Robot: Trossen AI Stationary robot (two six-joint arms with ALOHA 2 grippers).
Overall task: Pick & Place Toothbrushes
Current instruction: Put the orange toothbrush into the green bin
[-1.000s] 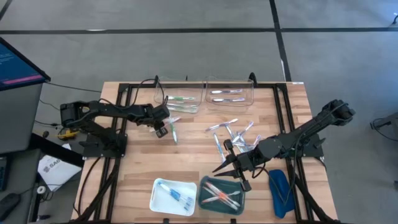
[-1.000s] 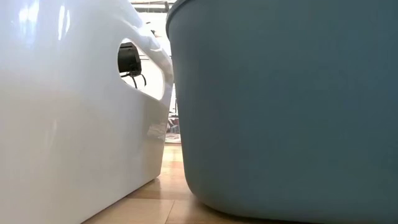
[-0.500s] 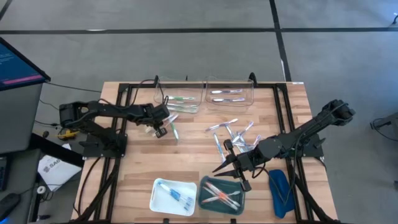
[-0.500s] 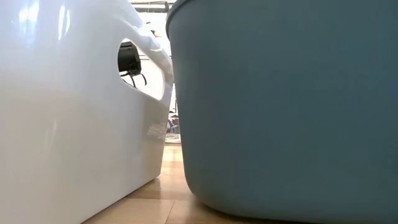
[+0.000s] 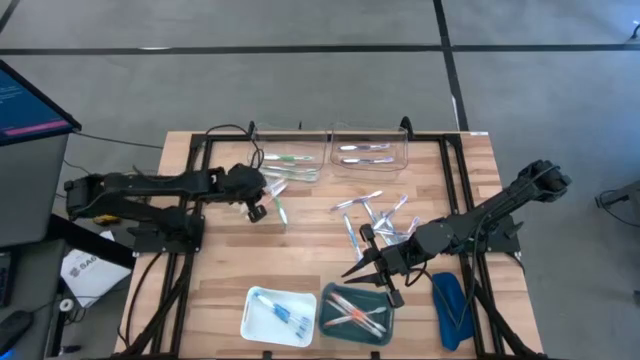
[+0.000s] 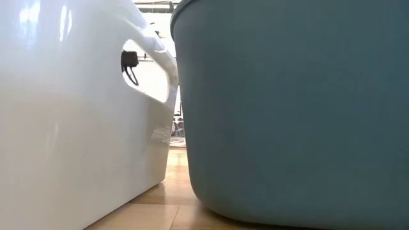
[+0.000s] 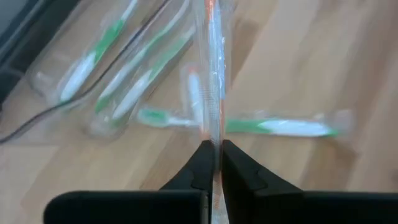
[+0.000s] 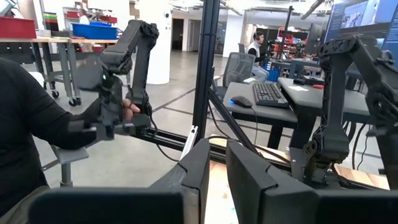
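The left gripper (image 7: 213,163) has just pinched shut on a clear-wrapped orange-handled toothbrush (image 7: 211,68) near the wooden tabletop's (image 5: 310,265) far-left corner, and is now lifting it. The right gripper (image 5: 368,272) waits, narrow, by the teal bin (image 5: 352,312).

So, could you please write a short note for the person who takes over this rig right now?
Left gripper: shut on an orange toothbrush, near the clear bin of green brushes.
Right gripper: waiting above the teal tray; nothing seen held.
Sorted: green brushes in that clear bin, pale ones in the second clear bin, blue in the white tray, orange in the teal tray.
Left: a loose pile mid-table and a few by the left gripper.
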